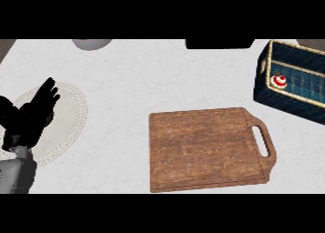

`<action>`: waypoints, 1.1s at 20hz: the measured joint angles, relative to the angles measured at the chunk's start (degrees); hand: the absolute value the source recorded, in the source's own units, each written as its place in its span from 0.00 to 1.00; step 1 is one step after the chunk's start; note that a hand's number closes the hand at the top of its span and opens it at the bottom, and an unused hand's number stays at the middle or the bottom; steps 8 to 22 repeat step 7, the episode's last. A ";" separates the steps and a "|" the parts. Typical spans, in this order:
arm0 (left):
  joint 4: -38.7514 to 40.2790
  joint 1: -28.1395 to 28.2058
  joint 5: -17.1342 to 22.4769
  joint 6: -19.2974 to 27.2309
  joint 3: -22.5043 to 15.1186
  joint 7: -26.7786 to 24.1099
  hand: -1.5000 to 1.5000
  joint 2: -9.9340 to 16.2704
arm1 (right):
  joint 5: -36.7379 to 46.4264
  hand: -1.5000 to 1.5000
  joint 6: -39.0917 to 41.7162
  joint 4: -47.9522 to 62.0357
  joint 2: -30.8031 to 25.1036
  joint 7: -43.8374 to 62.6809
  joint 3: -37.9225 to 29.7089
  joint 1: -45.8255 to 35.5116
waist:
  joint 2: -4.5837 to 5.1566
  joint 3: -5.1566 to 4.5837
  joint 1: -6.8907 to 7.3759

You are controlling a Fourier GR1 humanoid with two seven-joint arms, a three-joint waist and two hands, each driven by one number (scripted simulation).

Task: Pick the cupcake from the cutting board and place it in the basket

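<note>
Cupcake (279,81) sits inside basket (300,100), at its left end, at 2 o'clock. Board (205,150) bare, centre-right on surface (158,77). Left hand (27,113) at 9 o'clock, fingers straight, holding nothing, over a pale mat (67,118).

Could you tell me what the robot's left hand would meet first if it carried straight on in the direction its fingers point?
The left hand points up and right, over the pale round mat. Beyond it lies bare white counter; the line looks free, perhaps passing near the grey object at the top edge.
</note>
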 measured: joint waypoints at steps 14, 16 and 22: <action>-0.05 0.76 0.30 -0.54 0.47 -0.67 0.50 0.22 | -11.75 0.00 16.59 5.24 -9.01 -5.16 -9.74 11.50 | 0.03 0.01 -0.23; -0.05 0.76 0.30 -0.54 0.47 -0.67 0.50 0.22 | -11.75 0.00 16.59 5.24 -9.01 -5.16 -9.74 11.50 | 0.03 0.01 -0.23; -0.05 0.76 0.30 -0.54 0.47 -0.67 0.50 0.22 | -11.75 0.00 16.59 5.24 -9.01 -5.16 -9.74 11.50 | 0.03 0.01 -0.23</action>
